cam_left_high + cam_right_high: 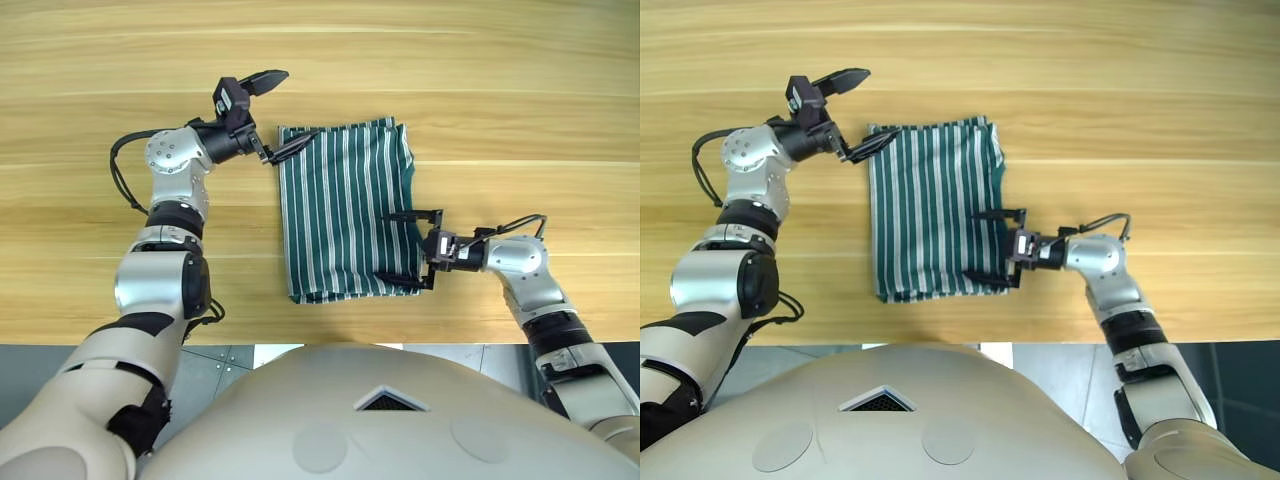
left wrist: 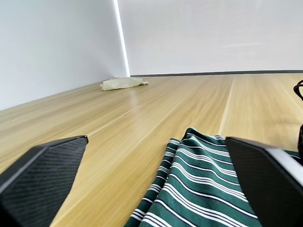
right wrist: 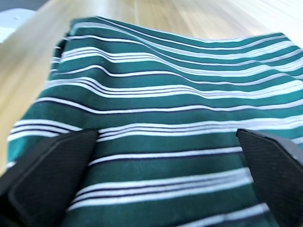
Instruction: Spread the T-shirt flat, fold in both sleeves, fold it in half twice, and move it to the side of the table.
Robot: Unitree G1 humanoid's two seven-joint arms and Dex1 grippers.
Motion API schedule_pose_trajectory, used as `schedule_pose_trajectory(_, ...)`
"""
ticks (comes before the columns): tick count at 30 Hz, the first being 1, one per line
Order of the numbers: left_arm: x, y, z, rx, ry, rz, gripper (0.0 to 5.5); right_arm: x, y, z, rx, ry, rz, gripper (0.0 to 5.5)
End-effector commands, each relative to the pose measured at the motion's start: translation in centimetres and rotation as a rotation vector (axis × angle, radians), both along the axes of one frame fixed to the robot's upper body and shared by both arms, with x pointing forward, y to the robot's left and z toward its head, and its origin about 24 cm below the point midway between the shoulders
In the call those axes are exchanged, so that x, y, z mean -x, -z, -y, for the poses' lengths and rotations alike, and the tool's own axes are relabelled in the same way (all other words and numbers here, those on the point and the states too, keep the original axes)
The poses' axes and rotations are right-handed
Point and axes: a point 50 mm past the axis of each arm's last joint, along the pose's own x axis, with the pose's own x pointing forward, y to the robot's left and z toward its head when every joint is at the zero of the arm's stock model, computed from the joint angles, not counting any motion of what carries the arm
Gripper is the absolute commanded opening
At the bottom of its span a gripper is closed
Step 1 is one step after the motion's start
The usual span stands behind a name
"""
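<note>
So, T-shirt [image 1: 345,210] lies folded into a compact rectangle approx. mid-surface, green w/ thin white stripes, long side running away from the robot. Far edge looks a bit rumpled; the near edge shows stacked layers. Wooden surface [image 1: 500,100] is light, w/ grain running across.

Left gripper [image 1: 300,104] sits at the shirt's far-left corner, fingers spread wide. One finger [image 1: 268,79] points up and off the cloth; the other [image 1: 295,145] is over the corner itself, tip well above the fabric. Left wrist view has the striped corner between the two dark pads [image 2: 42,175].

Right gripper [image 1: 383,246] is at the shirt's right edge, toward the near-right corner, fingers also apart and reaching in over the fabric from the side. Right wrist view shows stripes between its two pads [image 3: 47,165]; nothing clamped.

Far off on the surface, near the pale wall [image 2: 213,33], lies a small beige cloth bundle [image 2: 123,83], well apart from the shirt.
</note>
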Motion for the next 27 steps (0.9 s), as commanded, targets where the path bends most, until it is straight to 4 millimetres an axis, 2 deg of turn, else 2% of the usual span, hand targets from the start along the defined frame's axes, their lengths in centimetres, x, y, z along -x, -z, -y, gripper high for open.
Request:
schedule_pose_trajectory(1,0.0,-0.1,-0.1,-0.014,0.007,0.009,5.38,0.8,0.6,-0.1,0.040,-0.020,-0.032,5.40)
schedule_pose_trajectory(5,0.1,0.0,0.1,-0.014,0.020,0.012,5.38,0.9,0.5,-0.3,0.038,-0.022,-0.025,5.40)
schedule_pose_trajectory(9,0.3,-0.2,-0.3,-0.023,0.020,0.044,5.38,0.3,-1.0,0.4,0.032,0.014,0.050,5.40)
schedule_pose_trajectory(12,0.5,-1.5,-1.2,0.003,0.044,0.115,5.38,-0.6,-3.7,0.3,-0.046,0.060,0.159,5.40)
schedule_pose_trajectory(15,1.1,-2.7,-1.5,0.011,0.121,0.191,5.38,-1.3,-6.0,-0.6,-0.156,0.090,0.230,5.40)
schedule_pose_trajectory(18,2.7,-4.0,-2.0,-0.058,0.240,0.273,5.38,-3.0,-8.0,-1.4,-0.231,0.152,0.310,5.40)
schedule_pose_trajectory(19,3.4,-4.2,-2.1,-0.105,0.275,0.294,5.38,-3.4,-8.5,-1.0,-0.216,0.173,0.337,5.40)
schedule_pose_trajectory(22,5.5,-4.2,-3.1,-0.352,0.312,0.364,5.38,-3.6,-9.1,2.2,-0.040,0.214,0.391,5.40)
schedule_pose_trajectory(25,7.5,-4.4,-4.4,-0.546,0.314,0.438,5.38,-1.9,-8.6,6.5,0.228,0.255,0.373,5.40)
schedule_pose_trajectory(27,9.4,-4.9,-5.7,-0.666,0.338,0.442,5.38,0.5,-8.0,7.8,0.376,0.205,0.315,5.40)
